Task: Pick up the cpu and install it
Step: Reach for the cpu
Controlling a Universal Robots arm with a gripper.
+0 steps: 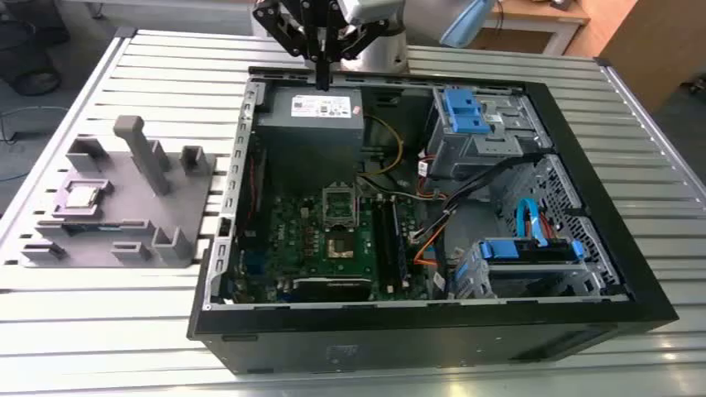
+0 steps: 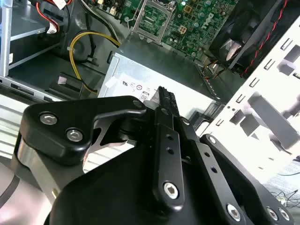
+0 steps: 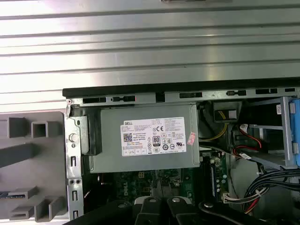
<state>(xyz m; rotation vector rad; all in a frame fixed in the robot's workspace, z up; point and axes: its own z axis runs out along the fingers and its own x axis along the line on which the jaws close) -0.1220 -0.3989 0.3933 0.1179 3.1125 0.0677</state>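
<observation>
The slatted table carries an open computer case and, beside it, a grey fixture. The gripper hangs over the case's far edge, directly above the power supply. Its fingers are pressed together into one narrow bar and nothing is between them. The green motherboard lies past the power supply from the gripper, with the dark socket in its middle. The cpu lies flat in a recess of the fixture, outside the case wall. From the gripper it is well apart, toward the exterior view's left and nearer that camera. Being square, it offers no long axis to line up with.
</observation>
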